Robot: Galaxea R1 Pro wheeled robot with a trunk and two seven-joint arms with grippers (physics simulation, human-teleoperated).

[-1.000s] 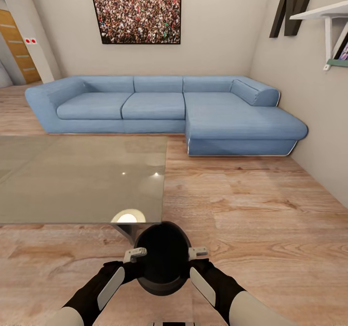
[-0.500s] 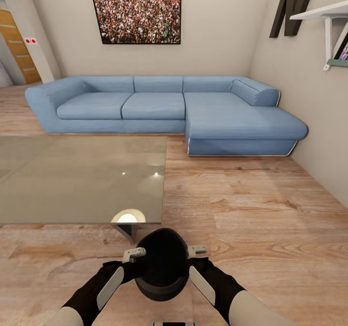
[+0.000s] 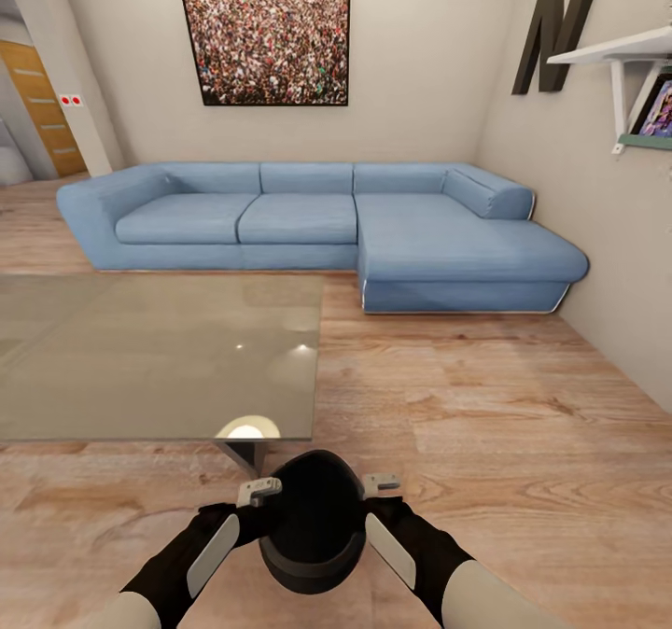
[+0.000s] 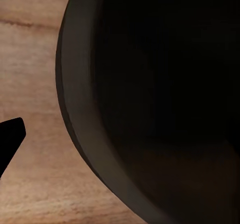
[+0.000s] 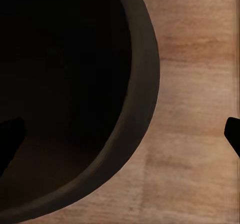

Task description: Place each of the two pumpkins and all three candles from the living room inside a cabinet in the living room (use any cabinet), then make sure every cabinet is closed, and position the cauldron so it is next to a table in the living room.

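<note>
The cauldron (image 3: 313,517), a round black pot with a flared rim, is low over the wood floor just in front of the glass table's (image 3: 140,358) near right corner. I cannot tell whether it touches the floor. My left gripper (image 3: 261,492) is at its left rim and my right gripper (image 3: 381,484) at its right rim. In the right wrist view the fingertips (image 5: 232,134) stand wide apart astride the cauldron's wall (image 5: 142,84). In the left wrist view one fingertip (image 4: 10,136) lies outside the cauldron (image 4: 165,104), far from its rim. The pumpkins, candles and cabinet are out of view.
A blue corner sofa (image 3: 317,218) runs along the far wall under a framed crowd picture (image 3: 266,41). The table's leg (image 3: 245,452) stands just behind the cauldron. A wall with a white shelf (image 3: 616,50) closes the right side. Bare wood floor (image 3: 485,405) lies to the right.
The whole view has shifted down slightly, so the camera moved. The cauldron now sits lower against the grippers, which keep their places in the picture.
</note>
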